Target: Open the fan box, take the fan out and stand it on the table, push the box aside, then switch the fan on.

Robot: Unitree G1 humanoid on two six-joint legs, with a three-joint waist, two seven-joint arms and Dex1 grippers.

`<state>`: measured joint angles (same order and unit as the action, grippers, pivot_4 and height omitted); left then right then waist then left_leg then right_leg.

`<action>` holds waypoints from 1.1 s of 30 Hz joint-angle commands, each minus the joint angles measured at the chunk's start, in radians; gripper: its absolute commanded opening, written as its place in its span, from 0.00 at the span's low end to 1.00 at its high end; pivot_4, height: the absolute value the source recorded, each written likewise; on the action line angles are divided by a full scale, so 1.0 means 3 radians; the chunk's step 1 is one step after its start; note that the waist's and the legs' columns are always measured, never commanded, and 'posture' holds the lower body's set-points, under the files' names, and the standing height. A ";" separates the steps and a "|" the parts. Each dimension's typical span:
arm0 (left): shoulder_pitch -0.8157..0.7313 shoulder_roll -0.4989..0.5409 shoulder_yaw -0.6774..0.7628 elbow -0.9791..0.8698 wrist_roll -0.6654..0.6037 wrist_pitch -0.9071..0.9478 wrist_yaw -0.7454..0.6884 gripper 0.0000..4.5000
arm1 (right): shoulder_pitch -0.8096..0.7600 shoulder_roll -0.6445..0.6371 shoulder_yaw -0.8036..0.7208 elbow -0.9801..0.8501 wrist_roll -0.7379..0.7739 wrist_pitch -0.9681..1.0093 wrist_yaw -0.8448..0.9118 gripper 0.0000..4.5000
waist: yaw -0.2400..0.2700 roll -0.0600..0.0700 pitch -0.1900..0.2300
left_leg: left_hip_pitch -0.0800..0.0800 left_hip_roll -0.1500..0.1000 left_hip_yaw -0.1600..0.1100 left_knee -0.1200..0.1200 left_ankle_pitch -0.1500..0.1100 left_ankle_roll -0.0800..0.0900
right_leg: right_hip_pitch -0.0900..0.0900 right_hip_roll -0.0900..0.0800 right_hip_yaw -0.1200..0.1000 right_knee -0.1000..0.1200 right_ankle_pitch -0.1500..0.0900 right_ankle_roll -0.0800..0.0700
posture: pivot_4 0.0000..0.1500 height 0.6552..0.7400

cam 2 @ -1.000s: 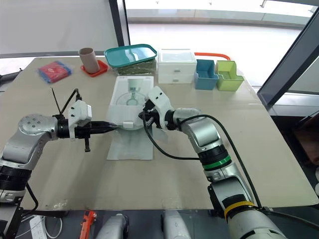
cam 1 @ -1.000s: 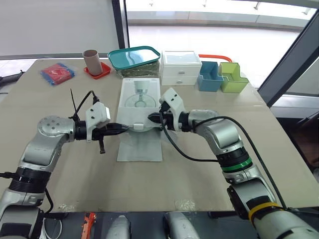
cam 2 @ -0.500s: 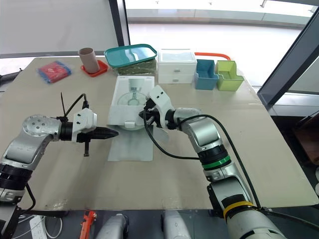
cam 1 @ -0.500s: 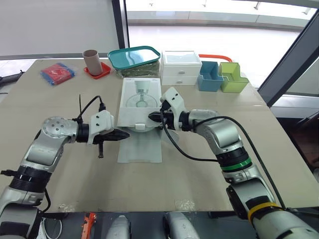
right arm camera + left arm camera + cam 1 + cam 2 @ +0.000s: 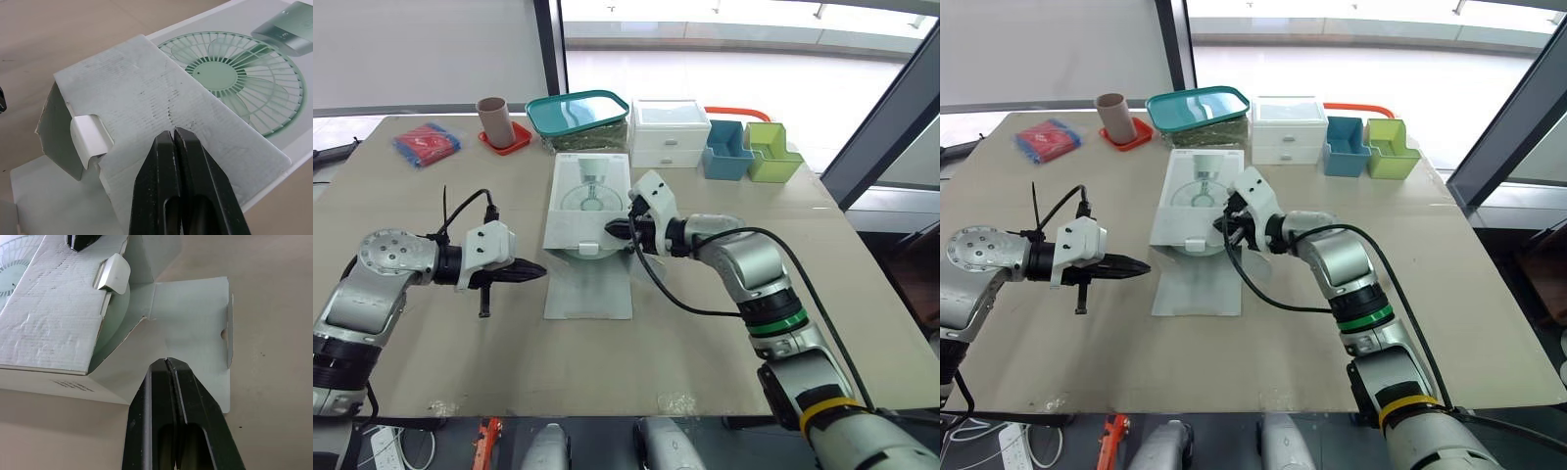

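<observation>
The white fan box (image 5: 590, 196), printed with a green fan, lies flat in the middle of the table. Its near end is open, with the long flap (image 5: 589, 289) spread flat on the table and a small white tab (image 5: 113, 276) curling up at the opening. A rounded pale shape shows inside the open end. My left gripper (image 5: 539, 269) is shut and empty, hovering left of the flap and apart from the box; the left wrist view shows its tip (image 5: 168, 363) over the flap's edge. My right gripper (image 5: 613, 231) is shut, its tip (image 5: 173, 132) on the box top near the open end.
Along the table's back stand a brown cup on a red coaster (image 5: 494, 121), a teal lidded container (image 5: 578, 113), a white drawer unit (image 5: 668, 132), a blue bin (image 5: 724, 154) and a green bin (image 5: 771, 152). A red packet (image 5: 426, 144) lies at the back left.
My left gripper has drawn back to the left, away from the box's open end. The right gripper and the box have stayed put.
</observation>
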<state>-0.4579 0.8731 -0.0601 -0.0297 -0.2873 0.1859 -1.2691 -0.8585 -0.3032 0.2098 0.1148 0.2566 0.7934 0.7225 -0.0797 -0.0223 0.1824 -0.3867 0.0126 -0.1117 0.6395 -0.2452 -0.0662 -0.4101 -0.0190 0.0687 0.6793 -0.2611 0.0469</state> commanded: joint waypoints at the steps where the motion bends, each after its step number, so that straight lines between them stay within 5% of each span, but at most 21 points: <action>1: -0.0109 -0.0028 0.0099 -0.0074 -0.0067 0.0026 0.0046 0.00 | -0.0095 -0.0050 -0.0118 -0.0125 0.0049 0.0026 0.0009 0.01 | 0.0000 0.0000 0.0000 | -0.0001 0.0000 0.0000 0.0000 0.0000 0.0000 | -0.0001 0.0000 0.0000 0.0000 0.0000 0.0000 | 1.00 1.00; 18: -0.0603 -0.0399 -0.0236 -0.0055 0.0122 -0.0060 0.0134 0.00 | -0.0080 -0.0107 -0.0088 0.0121 -0.0105 -0.0145 -0.0026 0.01 | 0.0004 0.0000 0.0000 | -0.0005 -0.0001 0.0000 0.0000 0.0000 0.0000 | -0.0004 0.0000 0.0000 0.0000 0.0000 0.0000 | 1.00 1.00; 33: -0.0510 -0.0204 -0.0397 0.0134 0.0567 -0.0442 -0.0002 0.00 | -0.0073 -0.0108 -0.0074 0.0125 -0.0128 -0.0190 -0.0028 0.01 | 0.0002 0.0000 0.0000 | -0.0005 -0.0001 0.0001 0.0000 0.0000 0.0000 | -0.0004 0.0000 0.0001 0.0000 0.0000 0.0000 | 1.00 1.00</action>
<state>-0.6163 0.7848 -0.1885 0.0284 -0.1273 0.0724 -1.2575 -0.8639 -0.3326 0.1947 0.1582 0.2275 0.7509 0.7160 -0.0790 -0.0223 0.1824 -0.3882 0.0123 -0.1114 0.6395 -0.2452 -0.0662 -0.4114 -0.0190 0.0690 0.6792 -0.2612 0.0469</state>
